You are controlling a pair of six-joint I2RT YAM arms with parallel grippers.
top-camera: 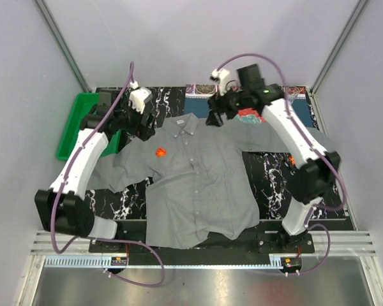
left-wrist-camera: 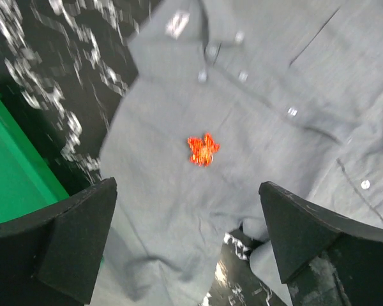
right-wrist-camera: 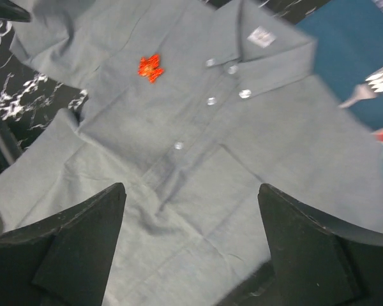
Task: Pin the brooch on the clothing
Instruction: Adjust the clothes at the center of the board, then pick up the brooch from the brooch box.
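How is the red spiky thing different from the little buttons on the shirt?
The brooch is orange-red and jagged; the buttons are pale and round. The brooch is bigger than any button. There is one brooch but several buttons, which run in a row down the front. Both sit on the grey shirt.

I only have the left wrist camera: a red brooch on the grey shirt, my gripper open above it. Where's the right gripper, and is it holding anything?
Observer: The right gripper hovers over the shirt beside its collar, jaws wide, nothing between them.
Operator: What lies past the collar?
Observer: A blue placemat, with what looks like a fork on it.
Operator: Is the whole shirt spread out?
Observer: From above, yes: front up, sleeves out to each side.
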